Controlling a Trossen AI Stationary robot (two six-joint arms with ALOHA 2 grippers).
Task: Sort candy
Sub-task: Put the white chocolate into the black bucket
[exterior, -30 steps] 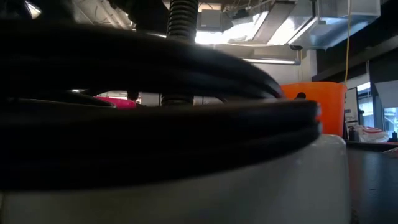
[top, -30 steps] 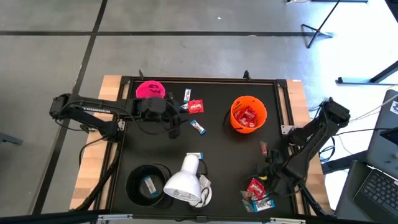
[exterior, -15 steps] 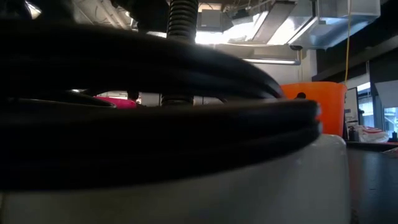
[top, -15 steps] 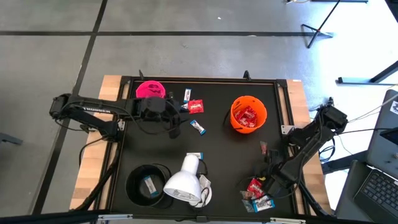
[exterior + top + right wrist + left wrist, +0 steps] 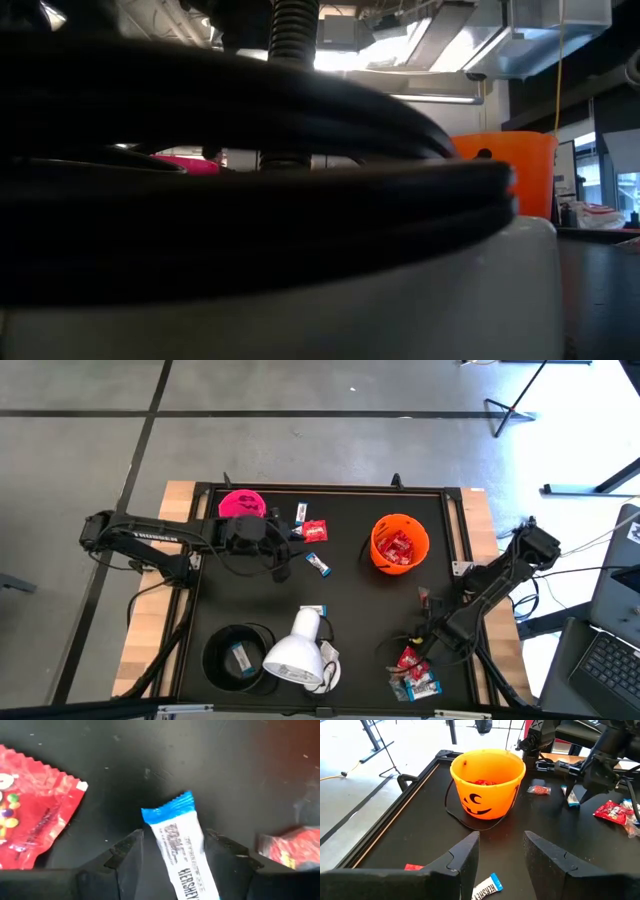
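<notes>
Black matting covers the table [image 5: 350, 610] I work over, and the candy is scattered across it in two groups. Largest first: the orange bucket [image 5: 399, 544] stands toward the far right of the table with red packets already inside; the black cup [image 5: 238, 656] sits at the near left corner with one white-and-blue bar in it; the pink cup [image 5: 241, 504] is at the far left corner. A white lamp head [image 5: 295, 655] lies near the middle of the near edge.

My right gripper [image 5: 172, 852] hangs over the near right corner, above the cluster of sweets there. Between its two fingers, jaws spread wide, stands a slim white-and-blue bar [image 5: 181, 851], its long axis running straight out ahead of me, blue crimped end farthest from the wrist. I judge that I do not hold it yet, and it is still on the mat. A red packet [image 5: 30, 815] lies beside it on one side, another red piece [image 5: 290, 847] on the other.

My left gripper [image 5: 500, 857] waits near the far left, half open and empty, pointing toward the orange bucket, with a second bar [image 5: 486, 887] just under its fingers.

The black cup lies well away along the near edge, so the carry runs that way.
</notes>
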